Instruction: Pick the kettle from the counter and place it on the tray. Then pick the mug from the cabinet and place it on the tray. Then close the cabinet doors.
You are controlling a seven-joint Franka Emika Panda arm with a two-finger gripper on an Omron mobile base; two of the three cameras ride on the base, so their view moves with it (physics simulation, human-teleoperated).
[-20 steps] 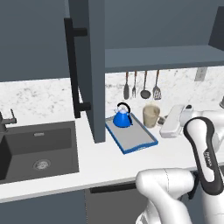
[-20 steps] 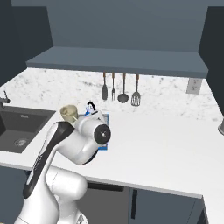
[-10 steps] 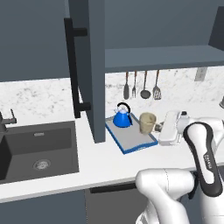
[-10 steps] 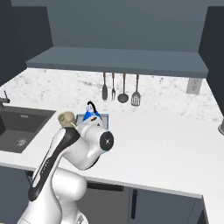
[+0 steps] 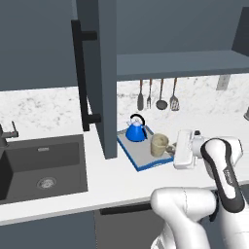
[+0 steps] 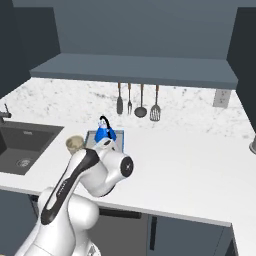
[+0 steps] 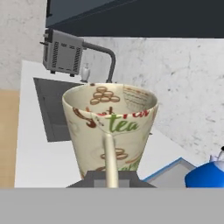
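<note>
Kettle (image 5: 136, 132): already sitting on the tray (image 5: 137, 157), job one done
Mug (image 5: 159, 144): over the tray's near end, handle pinched in the gripper (image 5: 171, 148); landed or hovering, cannot tell
Jaws: squeezed narrow on the mug's handle
Cabinet door (image 5: 97, 73): hanging wide open over the counter (image 5: 58, 107)
Left: release the mug, then close both doors

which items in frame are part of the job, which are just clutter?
Job items:
- beige printed ceramic mug, held in the shut hand
- bright blue rounded kettle, on the tray
- blue-rimmed grey tray
- open dark slate-blue cabinet door
- white speckled counter

Clutter:
- hanging black utensils
- dark sink
</note>
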